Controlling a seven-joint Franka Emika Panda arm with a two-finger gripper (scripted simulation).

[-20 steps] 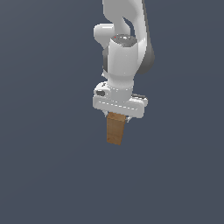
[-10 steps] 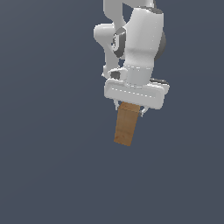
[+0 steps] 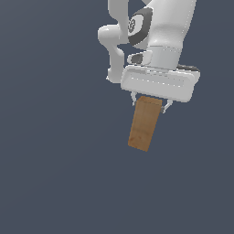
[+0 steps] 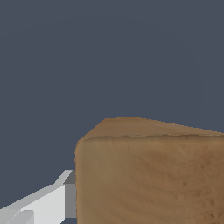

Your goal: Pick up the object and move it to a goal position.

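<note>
While the white claw (image 3: 149, 104) gripped its top end, the long brown wooden block (image 3: 145, 123) hung lengthwise straight beneath, slightly tilted.

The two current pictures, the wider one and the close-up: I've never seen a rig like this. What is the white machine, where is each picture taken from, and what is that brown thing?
These are simulator renders, not photographs. The white machine is a robot arm. At its lower end sits the gripper, a wide white bar with two small fingers underneath.

The wider picture comes from a camera off the arm, looking at the whole scene. The close-up comes from a camera on the wrist, so it looks along the gripper at whatever is held.

The brown thing is a long wood-textured block, narrower than the gripper. The fingers are shut on its upper end and it hangs below, tilted a little. In the wrist view the block fills much of the picture, with one finger beside it.

Everything else is plain dark grey; no surface or other object shows.
</note>
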